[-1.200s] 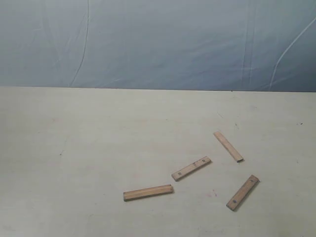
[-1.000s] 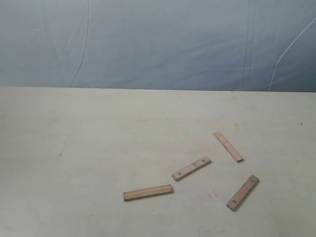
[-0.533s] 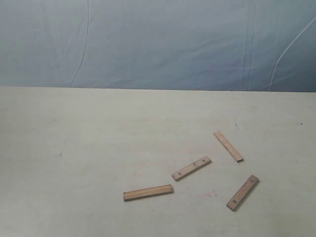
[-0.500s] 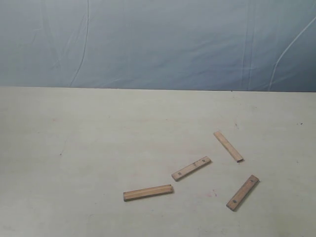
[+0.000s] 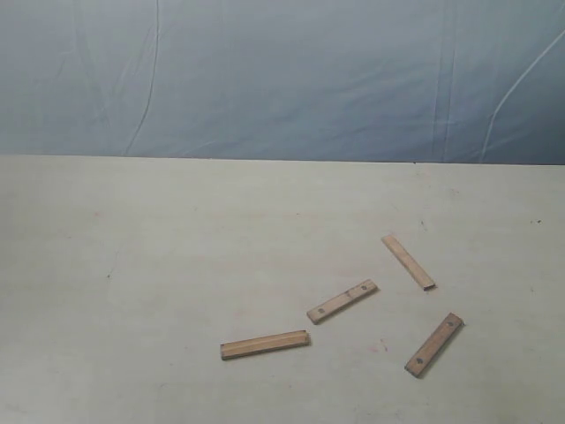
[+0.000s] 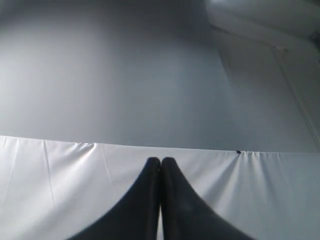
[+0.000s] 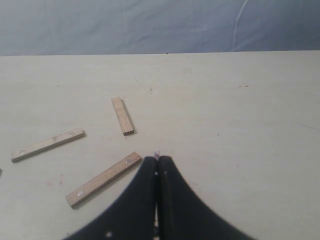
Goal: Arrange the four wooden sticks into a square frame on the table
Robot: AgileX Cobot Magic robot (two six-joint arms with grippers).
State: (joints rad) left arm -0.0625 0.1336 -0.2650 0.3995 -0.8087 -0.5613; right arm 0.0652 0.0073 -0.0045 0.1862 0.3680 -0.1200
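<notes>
Four wooden sticks lie scattered and apart on the cream table (image 5: 159, 265), forming no square frame. In the exterior view there is a front-left stick (image 5: 265, 344), a middle stick with holes (image 5: 342, 301), a far stick (image 5: 408, 261) and a front-right stick with holes (image 5: 434, 344). Neither arm shows in that view. My right gripper (image 7: 157, 160) is shut and empty, above the table beside one holed stick (image 7: 103, 179); the far stick (image 7: 123, 116) and another holed stick (image 7: 48, 144) lie beyond. My left gripper (image 6: 160, 161) is shut, facing only pale cloth.
A blue-grey cloth backdrop (image 5: 282, 79) hangs behind the table's far edge. The left wrist view holds white cloth (image 6: 60, 190) and a grey surface, with no table or stick in it.
</notes>
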